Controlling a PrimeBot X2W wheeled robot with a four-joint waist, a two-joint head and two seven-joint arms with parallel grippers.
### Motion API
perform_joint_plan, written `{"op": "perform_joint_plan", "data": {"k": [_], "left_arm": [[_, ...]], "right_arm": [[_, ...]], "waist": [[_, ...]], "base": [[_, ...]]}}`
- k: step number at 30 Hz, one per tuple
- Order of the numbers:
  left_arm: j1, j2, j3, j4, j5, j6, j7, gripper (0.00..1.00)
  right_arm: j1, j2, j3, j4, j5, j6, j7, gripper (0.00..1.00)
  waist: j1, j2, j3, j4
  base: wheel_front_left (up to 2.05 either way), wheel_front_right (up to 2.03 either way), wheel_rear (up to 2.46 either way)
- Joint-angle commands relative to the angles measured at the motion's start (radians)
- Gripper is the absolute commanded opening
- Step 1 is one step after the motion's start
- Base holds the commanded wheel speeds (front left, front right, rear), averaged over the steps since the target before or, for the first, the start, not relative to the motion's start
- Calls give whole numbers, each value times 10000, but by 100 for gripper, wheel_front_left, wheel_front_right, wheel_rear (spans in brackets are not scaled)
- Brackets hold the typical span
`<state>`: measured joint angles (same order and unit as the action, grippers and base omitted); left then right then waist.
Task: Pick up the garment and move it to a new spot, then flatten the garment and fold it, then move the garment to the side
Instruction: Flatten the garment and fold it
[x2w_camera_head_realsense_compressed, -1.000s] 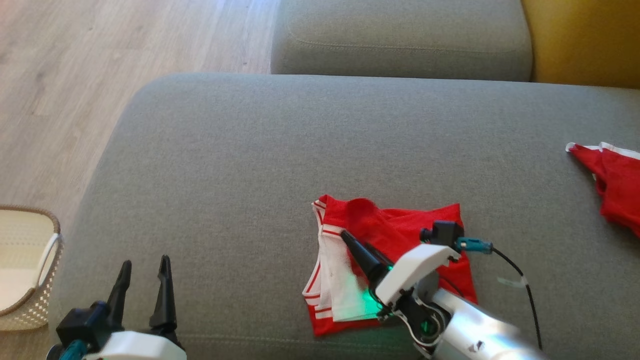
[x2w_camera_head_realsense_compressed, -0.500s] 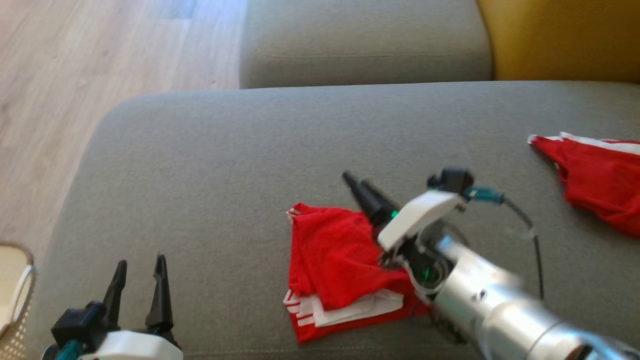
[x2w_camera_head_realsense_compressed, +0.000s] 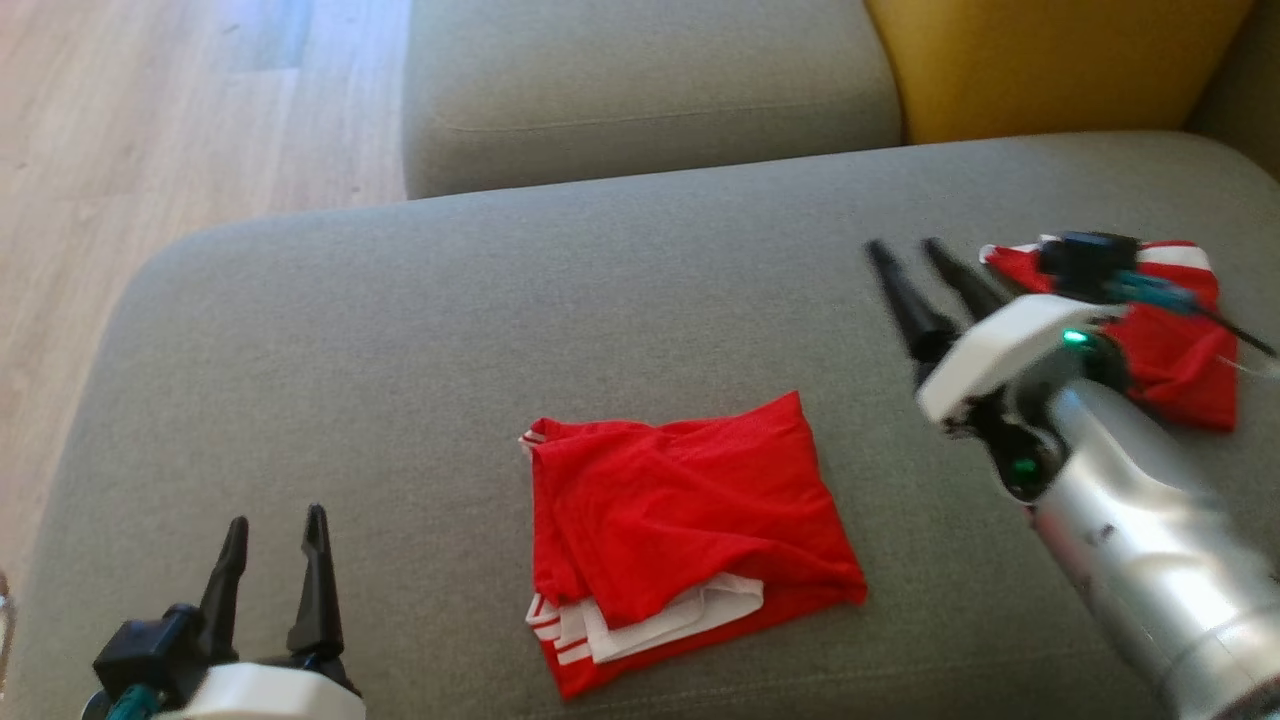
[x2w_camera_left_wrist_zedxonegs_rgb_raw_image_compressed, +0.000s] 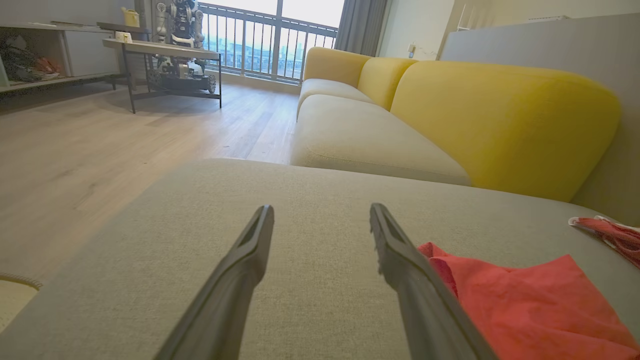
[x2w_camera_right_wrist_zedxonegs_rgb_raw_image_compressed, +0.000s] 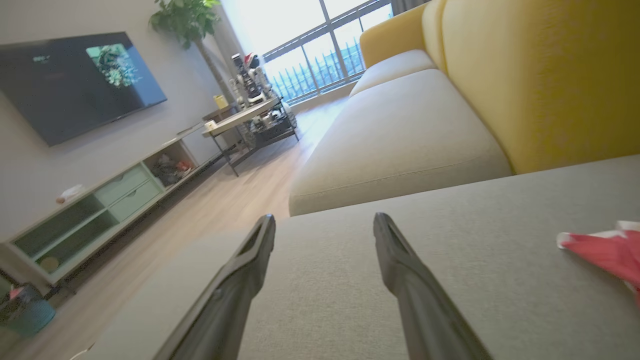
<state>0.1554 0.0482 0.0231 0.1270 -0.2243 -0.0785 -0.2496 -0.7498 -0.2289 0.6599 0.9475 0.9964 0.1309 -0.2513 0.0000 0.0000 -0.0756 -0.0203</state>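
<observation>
**Right tool**: two long, tapering black fingers set in a white wedge-shaped housing that carries a green indicator light. On top sits a black camera module with a teal connector and a thin black cable.

**Forearm**: a brushed-silver cylinder.

**Left tool**: matching black fingers, a black base and a white cover.

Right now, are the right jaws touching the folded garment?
Apart. Head view: the right gripper, jaws open, sits clear of the folded garment, bare cushion between them.
</observation>
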Motion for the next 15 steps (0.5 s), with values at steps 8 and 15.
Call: {"op": "perform_joint_plan", "data": {"k": [8,15], "left_arm": [[-552,20,90,-418,-89,114,-122,100],[-605,20,-138,-311,-120,127,-122,100]], "right_arm": [[2882,366,-3791,-2899,-3544,-2,-104,100],[5380,1428,-5838,-5594,-6827,-2,-104,100]], "waist": [[0,0,207,-358],[0,0,328,-443]], "base": [[0,0,0],[0,0,0]]}}
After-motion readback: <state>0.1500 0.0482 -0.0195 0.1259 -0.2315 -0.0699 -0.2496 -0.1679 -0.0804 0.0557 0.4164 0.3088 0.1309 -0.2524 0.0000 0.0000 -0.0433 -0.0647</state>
